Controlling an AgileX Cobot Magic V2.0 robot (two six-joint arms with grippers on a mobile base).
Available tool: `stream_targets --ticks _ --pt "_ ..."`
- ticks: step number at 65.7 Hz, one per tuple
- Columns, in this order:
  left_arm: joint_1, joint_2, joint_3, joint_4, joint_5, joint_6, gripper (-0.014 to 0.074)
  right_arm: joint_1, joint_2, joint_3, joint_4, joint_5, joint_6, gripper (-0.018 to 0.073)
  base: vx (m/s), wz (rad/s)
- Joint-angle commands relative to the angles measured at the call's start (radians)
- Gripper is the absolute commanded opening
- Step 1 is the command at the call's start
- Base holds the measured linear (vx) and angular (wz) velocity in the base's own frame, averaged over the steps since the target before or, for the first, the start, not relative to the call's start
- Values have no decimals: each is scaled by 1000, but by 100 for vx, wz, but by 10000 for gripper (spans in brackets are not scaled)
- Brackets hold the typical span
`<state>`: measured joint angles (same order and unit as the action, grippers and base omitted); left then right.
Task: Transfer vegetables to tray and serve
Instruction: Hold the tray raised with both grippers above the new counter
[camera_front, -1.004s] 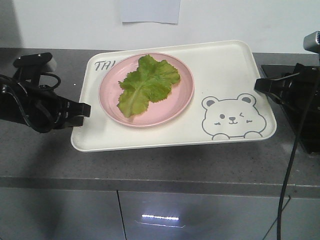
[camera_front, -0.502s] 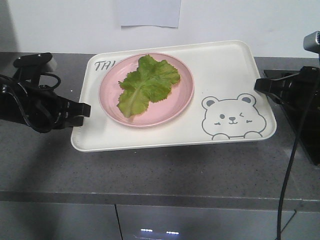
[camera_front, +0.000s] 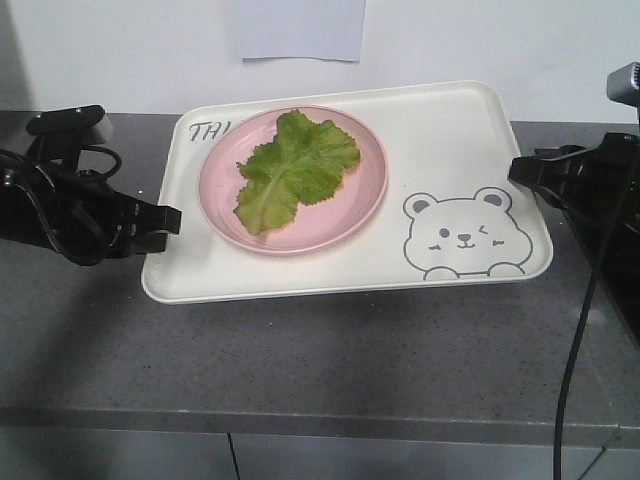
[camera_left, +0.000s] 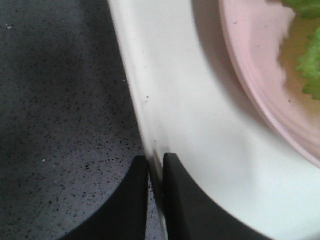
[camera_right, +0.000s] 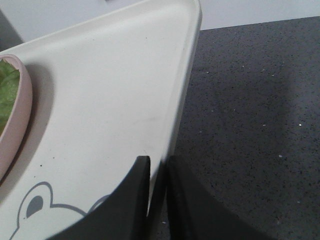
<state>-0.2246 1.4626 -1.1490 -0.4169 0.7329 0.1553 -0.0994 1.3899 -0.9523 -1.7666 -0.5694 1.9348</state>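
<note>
Grey speckled countertop fills the lower scene, a white wall behind with a sheet of paper taped up. On or just above the counter: the cream-white tray, long side facing the camera, its shadow showing beneath the near edge; whether it rests on the counter cannot be told. Grey winking bear drawing at the tray's right front corner; partial lettering at the far left, cut off by the plate. Round pink plate sits on the left half of the tray. Lettuce leaf lies flat in the plate, pale midrib running diagonally.

Left gripper pinches the tray's left rim, black fingers nearly closed with the rim between them. Right gripper likewise clamps the tray's right rim, one finger on the tray's inner side, one outside.
</note>
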Motion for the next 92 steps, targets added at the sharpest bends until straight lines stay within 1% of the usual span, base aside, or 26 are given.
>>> stream_targets --ticks 1,92 --pt "-21 -45 -31 -78 -34 39 -6 7 -38 -30 17 -70 -4 78 5 0" --pt "-21 -45 -31 -78 -34 39 -6 7 -38 -30 17 -68 -4 78 4 1"
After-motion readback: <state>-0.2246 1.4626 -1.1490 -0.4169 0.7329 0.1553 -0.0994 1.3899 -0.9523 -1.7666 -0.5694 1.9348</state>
